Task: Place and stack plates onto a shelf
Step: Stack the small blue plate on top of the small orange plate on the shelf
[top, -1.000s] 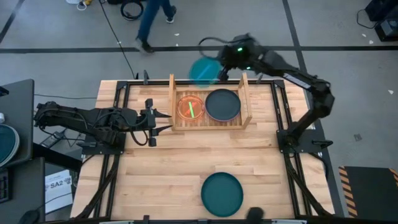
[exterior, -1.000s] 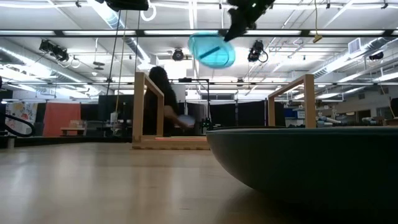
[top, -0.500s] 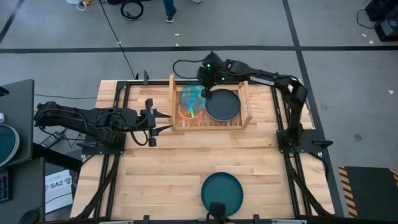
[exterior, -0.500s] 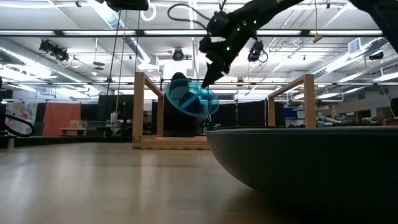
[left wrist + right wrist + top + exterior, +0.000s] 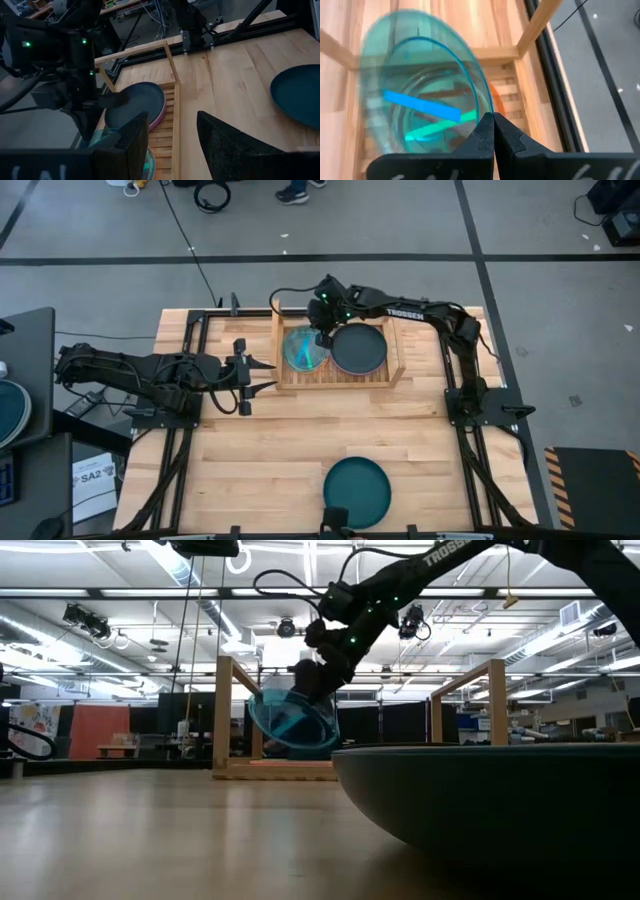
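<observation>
The shelf (image 5: 340, 381), a low wooden slat rack, stands at the table's far middle. On its right half lies a dark plate (image 5: 358, 348) on top of a pinkish one (image 5: 156, 118). My right gripper (image 5: 493, 120) is shut on a translucent cyan plate (image 5: 303, 348) over the shelf's left half. Below that plate a sliver of an orange plate (image 5: 495, 102) shows. My left gripper (image 5: 272, 374) stands open just left of the shelf, with nothing between its fingers. A dark teal plate (image 5: 357, 491) lies flat at the table's near edge. My right gripper pinches the cyan plate's rim (image 5: 485, 111) between its two fingers, on the side toward the dark plate. The fingers slant down from the far right. The plate (image 5: 292, 725) hangs tilted below them, low between the side boards. Whether it touches the orange plate I cannot tell.
The shelf's two upright side boards (image 5: 236, 715) (image 5: 492, 700) flank the plates. Black frame rails (image 5: 190, 440) run along the table's left and right sides. A person's feet (image 5: 293, 192) show on the floor beyond the far edge.
My right gripper has come down from high beyond the shelf's far edge to the shelf's left half, tipping more steeply downward. It stays shut on the cyan plate, which has sunk from well above the side boards to low between them, above the orange plate.
</observation>
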`<act>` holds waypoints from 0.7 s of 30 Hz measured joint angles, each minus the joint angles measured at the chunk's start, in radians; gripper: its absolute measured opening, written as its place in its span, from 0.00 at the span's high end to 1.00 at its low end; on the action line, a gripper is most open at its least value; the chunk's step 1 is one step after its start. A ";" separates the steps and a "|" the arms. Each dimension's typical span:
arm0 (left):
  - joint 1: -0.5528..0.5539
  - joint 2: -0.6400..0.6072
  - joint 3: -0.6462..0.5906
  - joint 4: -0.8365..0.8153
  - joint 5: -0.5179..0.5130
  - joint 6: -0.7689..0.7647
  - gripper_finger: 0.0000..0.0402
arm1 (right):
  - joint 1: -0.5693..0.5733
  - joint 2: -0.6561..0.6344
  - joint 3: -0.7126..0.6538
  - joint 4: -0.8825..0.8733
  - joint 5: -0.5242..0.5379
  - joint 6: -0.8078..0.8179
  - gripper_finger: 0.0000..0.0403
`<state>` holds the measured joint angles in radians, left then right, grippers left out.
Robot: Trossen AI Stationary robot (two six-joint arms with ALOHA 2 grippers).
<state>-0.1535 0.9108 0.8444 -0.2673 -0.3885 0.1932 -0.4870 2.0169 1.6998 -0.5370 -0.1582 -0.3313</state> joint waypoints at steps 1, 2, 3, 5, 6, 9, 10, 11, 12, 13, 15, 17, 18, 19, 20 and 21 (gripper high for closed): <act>0.000 0.000 0.000 0.000 0.000 0.000 0.57 | 0.000 0.001 0.000 0.010 -0.001 0.000 1.00; 0.000 0.000 0.000 -0.001 0.000 0.000 0.57 | 0.000 0.003 0.000 0.010 -0.002 0.002 1.00; 0.000 0.000 0.000 -0.001 0.000 0.000 0.57 | 0.000 0.003 0.000 0.002 -0.002 0.009 1.00; 0.000 0.000 0.000 -0.001 0.000 0.000 0.57 | 0.000 0.008 0.000 0.007 -0.002 0.022 1.00; 0.000 0.000 0.000 -0.001 0.000 0.000 0.57 | 0.000 0.010 0.000 0.000 -0.002 0.023 1.00; 0.000 0.000 0.000 -0.001 0.000 0.000 0.57 | 0.000 0.012 0.000 -0.013 -0.002 0.023 1.00; 0.000 0.000 0.000 -0.001 0.000 0.000 0.57 | 0.000 0.012 0.000 -0.011 -0.002 0.024 1.00; 0.000 0.000 0.000 0.000 0.000 0.000 0.57 | 0.000 0.012 0.000 -0.010 -0.002 0.024 1.00; 0.000 0.000 0.000 0.000 0.000 0.000 0.57 | 0.000 0.012 0.000 -0.010 -0.002 0.024 1.00; 0.000 0.000 0.000 -0.001 0.000 0.000 0.57 | 0.000 0.012 0.000 -0.011 -0.001 0.024 1.00; 0.000 0.000 0.000 0.000 0.000 0.000 0.57 | -0.001 0.012 0.000 -0.010 -0.001 0.023 1.00; 0.000 0.000 0.000 0.000 0.000 0.000 0.57 | -0.003 0.017 0.000 -0.006 0.003 0.024 1.00; 0.000 0.000 0.000 0.000 0.000 0.000 0.57 | -0.005 0.019 0.000 -0.006 0.004 0.025 1.00; 0.000 0.000 0.000 -0.001 0.000 0.000 0.57 | -0.007 0.024 0.000 -0.009 0.004 0.025 1.00; 0.000 0.000 0.000 0.000 0.000 0.000 0.57 | -0.008 0.030 0.000 -0.004 0.005 0.025 1.00; 0.000 0.000 0.000 0.000 0.000 -0.001 0.57 | -0.008 0.038 0.000 0.002 0.005 0.025 1.00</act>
<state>-0.1537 0.9108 0.8444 -0.2677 -0.3884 0.1923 -0.4950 2.0548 1.7000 -0.5349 -0.1528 -0.3062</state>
